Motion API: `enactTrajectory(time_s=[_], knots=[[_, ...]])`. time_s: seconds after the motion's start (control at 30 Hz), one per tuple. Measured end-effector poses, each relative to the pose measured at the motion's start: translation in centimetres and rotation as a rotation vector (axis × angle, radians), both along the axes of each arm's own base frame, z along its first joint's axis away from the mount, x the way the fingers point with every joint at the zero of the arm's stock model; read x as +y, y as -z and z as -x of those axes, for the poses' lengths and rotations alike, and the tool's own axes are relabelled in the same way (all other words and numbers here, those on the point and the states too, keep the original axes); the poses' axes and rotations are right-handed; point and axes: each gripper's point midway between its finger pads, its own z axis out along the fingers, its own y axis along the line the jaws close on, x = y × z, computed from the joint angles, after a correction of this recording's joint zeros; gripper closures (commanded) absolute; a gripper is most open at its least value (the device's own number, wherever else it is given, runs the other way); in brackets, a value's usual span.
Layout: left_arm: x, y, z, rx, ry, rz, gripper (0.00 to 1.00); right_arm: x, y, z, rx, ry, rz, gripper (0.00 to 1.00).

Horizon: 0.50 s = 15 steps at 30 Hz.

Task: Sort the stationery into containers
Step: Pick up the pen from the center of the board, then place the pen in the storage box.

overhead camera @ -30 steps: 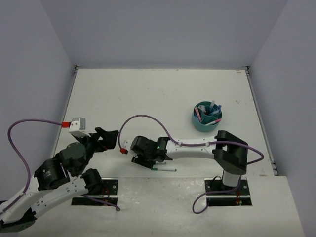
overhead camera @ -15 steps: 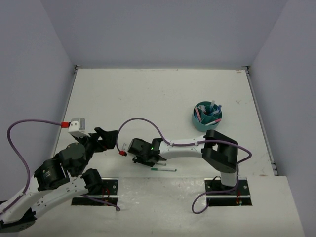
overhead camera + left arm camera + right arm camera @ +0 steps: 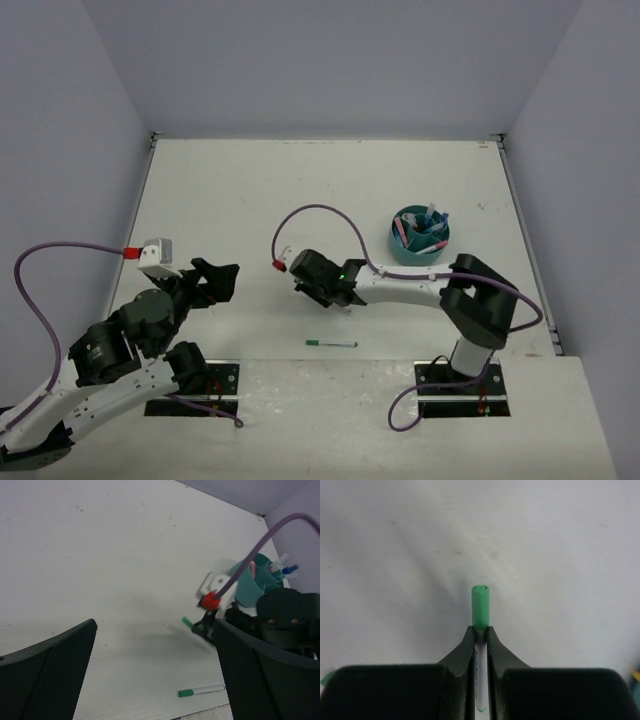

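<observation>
Green pen (image 3: pixel 480 605): pinched in my right gripper (image 3: pixel 480 631), its cap sticking out just past the fingertips and the white barrel running back between them.
Right fingers (image 3: pixel 464 647): pressed together on that barrel, with nothing else in the grip.
Just changed: a second ago these fingers were low by the near edge. Now they are clamped and have carried the pen away from it.
Meaning: I judge the pick made. The carry to the teal cup (image 3: pixel 412 256), back along the arm behind my right fingers, remains for this pen.
Left behind: a second green pen (image 3: pixel 331 343) lies on the table (image 3: pixel 250 190), toward the near edge from my right fingers and apart from them.
Left gripper (image 3: pixel 218 276): fingers spread wide, holding nothing, well apart from both pens.
Hidden: most of the held barrel, inside my grip.
Hard to make out: the cup's dividers, and which compartment holds what. Pink and blue items stand in it.
</observation>
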Motion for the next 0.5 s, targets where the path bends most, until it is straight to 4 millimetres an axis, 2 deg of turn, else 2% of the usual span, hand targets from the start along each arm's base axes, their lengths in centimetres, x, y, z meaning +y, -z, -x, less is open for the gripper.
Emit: enactTrajectory(time_s=[0.07,0.13,0.2,0.23,0.27,0.33,0.43,0.5], knots=[[0.0,0.0,0.0,0.0,0.0,0.0,0.0,-1.9,-3.7,-2.8,-0.121,0.166,-0.096,1.0],[0.0,0.0,0.0,0.0,0.0,0.0,0.0,-4.5,-8.6,-5.3,-0.247,0.387,-0.255,1.0],[0.0,0.0,0.0,0.0,0.0,0.001,0.0,-8.3,-13.4,-6.7,-0.356,0.627,-0.457,1.0],[0.0,0.0,0.0,-0.001,0.0,0.001,0.0,-10.8,-15.7,-7.1,-0.411,0.771,-0.581,1.0],[0.0,0.0,0.0,-0.001,0.0,0.001,0.0,-13.3,-17.0,-7.2,-0.456,0.893,-0.683,1.0],[0.0,0.0,0.0,-0.001,0.0,0.001,0.0,-18.2,-18.4,-6.8,-0.541,1.118,-0.883,1.0],[0.0,0.0,0.0,-0.001,0.001,0.002,0.0,-24.1,-16.6,-5.5,-0.631,1.37,-1.037,1.0],[0.0,0.0,0.0,-0.001,0.001,0.002,0.0,-26.4,-15.3,-5.2,-0.674,1.481,-1.085,1.0]])
